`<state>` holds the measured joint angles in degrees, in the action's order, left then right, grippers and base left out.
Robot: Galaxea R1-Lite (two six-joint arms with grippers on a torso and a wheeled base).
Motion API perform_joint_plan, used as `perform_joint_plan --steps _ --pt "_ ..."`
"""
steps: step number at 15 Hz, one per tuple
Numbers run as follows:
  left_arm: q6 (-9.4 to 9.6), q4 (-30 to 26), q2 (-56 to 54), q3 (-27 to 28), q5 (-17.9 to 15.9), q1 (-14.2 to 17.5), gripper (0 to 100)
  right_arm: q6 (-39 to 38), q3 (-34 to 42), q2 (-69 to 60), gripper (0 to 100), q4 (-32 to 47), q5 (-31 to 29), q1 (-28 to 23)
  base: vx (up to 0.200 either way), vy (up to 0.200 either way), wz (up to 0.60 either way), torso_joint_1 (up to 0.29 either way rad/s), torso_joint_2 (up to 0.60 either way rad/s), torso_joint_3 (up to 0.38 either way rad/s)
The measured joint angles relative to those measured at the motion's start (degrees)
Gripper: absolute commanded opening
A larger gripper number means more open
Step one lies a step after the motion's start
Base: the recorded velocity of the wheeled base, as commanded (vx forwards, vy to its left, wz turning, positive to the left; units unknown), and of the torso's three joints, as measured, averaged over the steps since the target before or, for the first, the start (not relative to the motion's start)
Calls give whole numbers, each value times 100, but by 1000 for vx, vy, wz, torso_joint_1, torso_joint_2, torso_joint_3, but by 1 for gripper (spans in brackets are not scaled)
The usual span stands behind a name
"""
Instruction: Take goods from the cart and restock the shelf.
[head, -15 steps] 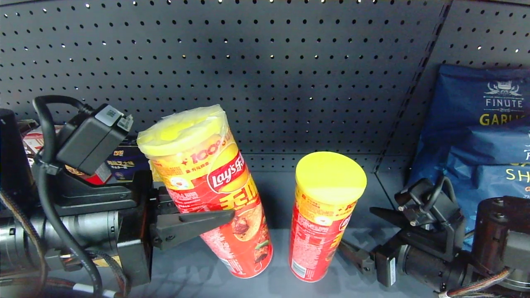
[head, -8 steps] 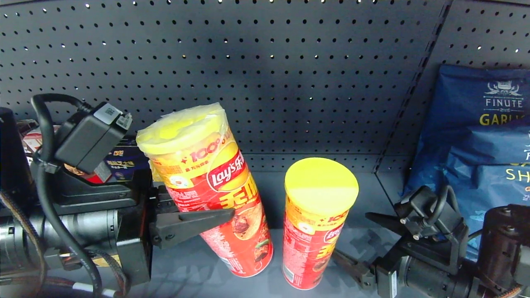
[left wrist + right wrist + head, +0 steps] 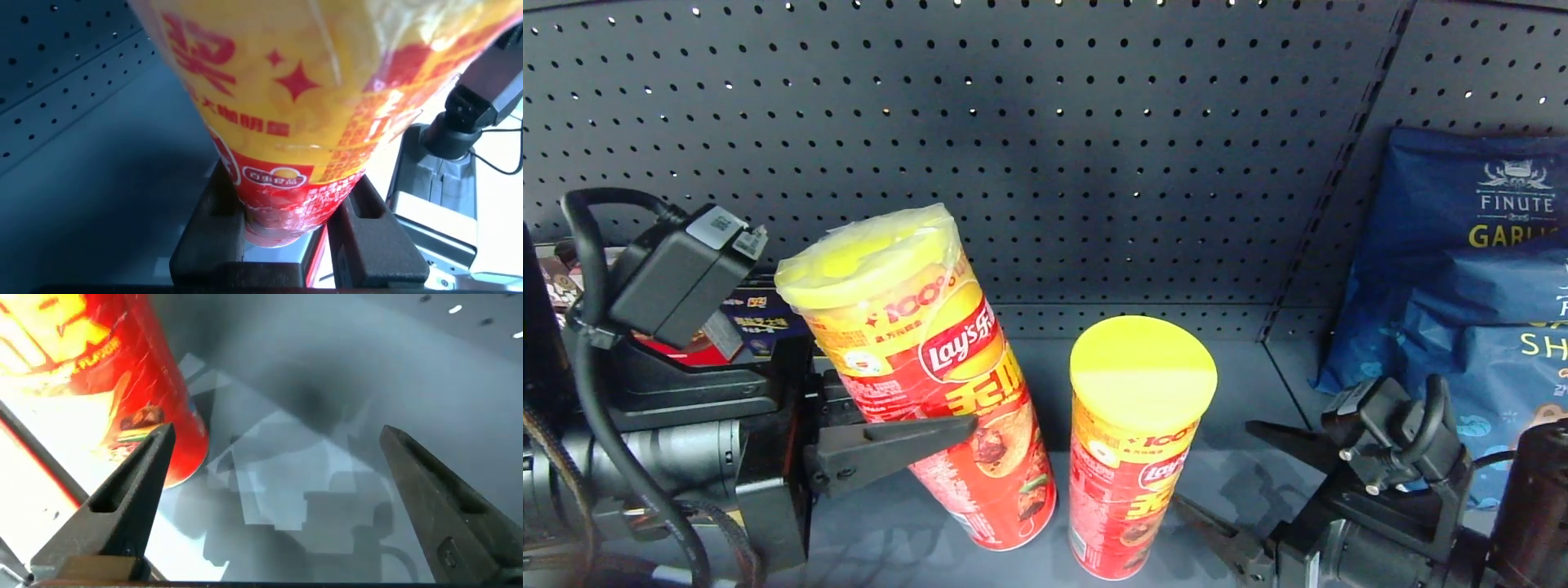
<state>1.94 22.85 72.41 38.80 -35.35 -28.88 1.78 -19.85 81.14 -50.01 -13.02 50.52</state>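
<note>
The shelf (image 3: 1241, 384) is carrying a blue bag (image 3: 1462, 269) at its right. The left tool (image 3: 288, 214) is pinching a tilted can (image 3: 923, 359), base down at the shelf. A second can (image 3: 1135, 441) is standing upright just beside it. The right tool (image 3: 1221, 469) is hanging spread near it, not touching.

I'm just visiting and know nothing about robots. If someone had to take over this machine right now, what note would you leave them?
The left end effector is shut on the wrapped chip can, which leans over the shelf. I cannot tell if its base touches.
The right end effector is open and holds nothing, beside the upright chip can.
Done: the upright chip can stands on the shelf, to the left of the blue bags.
Left to do: set the wrapped chip can upright, release it, then probably fetch more goods from the cart.
</note>
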Motion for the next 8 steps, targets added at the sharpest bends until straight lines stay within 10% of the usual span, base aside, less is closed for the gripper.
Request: perform_joint_plan --steps 8 --pt "0 -2 -240 -116 7 254 0 402 89 -1075 100 -16 18 -1187 0 0 0 0 0 0"
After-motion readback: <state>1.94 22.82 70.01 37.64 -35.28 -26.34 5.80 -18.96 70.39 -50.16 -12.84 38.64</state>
